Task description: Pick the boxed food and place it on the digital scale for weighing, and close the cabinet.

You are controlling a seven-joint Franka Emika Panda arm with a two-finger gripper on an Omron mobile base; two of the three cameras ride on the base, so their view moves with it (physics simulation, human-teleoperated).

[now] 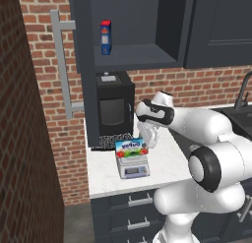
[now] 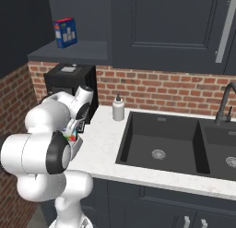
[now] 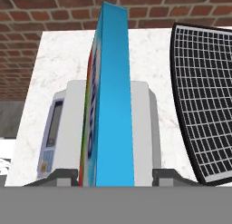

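The light-blue boxed food (image 1: 131, 147) stands on edge on the platform of the silver-grey digital scale (image 1: 134, 168), at the front of the white counter. In the hand view I look along the box's narrow blue side (image 3: 111, 96), with the scale (image 3: 145, 128) beneath it. My gripper (image 3: 117, 175) straddles the box from its right end, open: the right fingertip (image 3: 167, 174) stands clear of it and the left one sits close to it. From the left base view, the hand (image 1: 147, 136) hangs just right of the box. The cabinet (image 1: 138, 30) above is open, its door (image 1: 81, 40) swung out to the left.
A tall red-and-blue box (image 1: 105, 38) stands on the cabinet shelf. A black coffee machine (image 1: 114, 109) sits right behind the scale, its drip grille (image 3: 204, 96) beside the box. A soap bottle (image 2: 118, 108), black sink (image 2: 161, 141) and faucet (image 2: 226, 102) lie to the right.
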